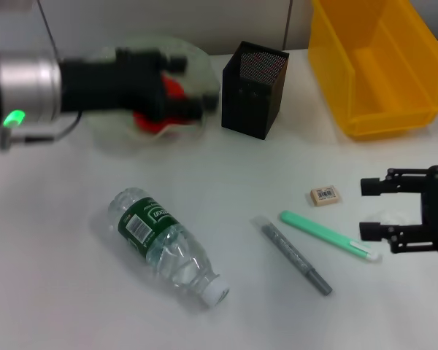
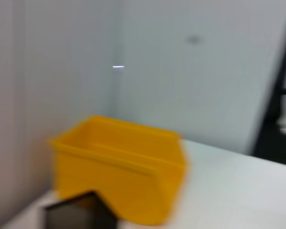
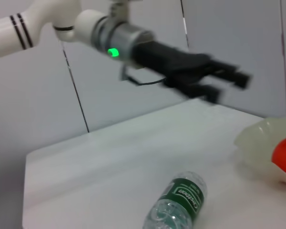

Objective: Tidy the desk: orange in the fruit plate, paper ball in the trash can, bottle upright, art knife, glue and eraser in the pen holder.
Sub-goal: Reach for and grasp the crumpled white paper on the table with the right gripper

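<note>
left arm point(image 3: 47, 19): white, black bands | silver wrist, green light | black jaws

A white table point(image 1: 51, 292) lies flat below the right gripper point(image 1: 370, 208). A pale wall point(image 1: 226, 22) stands up past the left gripper point(image 1: 193, 84)

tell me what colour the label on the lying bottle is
Dark green with white print, around the bottle; it shows best in the head view.

Orange point(image 1: 160, 109) in fruit plate point(image 1: 197, 65), pen holder point(image 1: 253, 89) right of it, trash can point(image 1: 379, 65) farther right, bottle point(image 1: 164, 244) lying in front.
</note>
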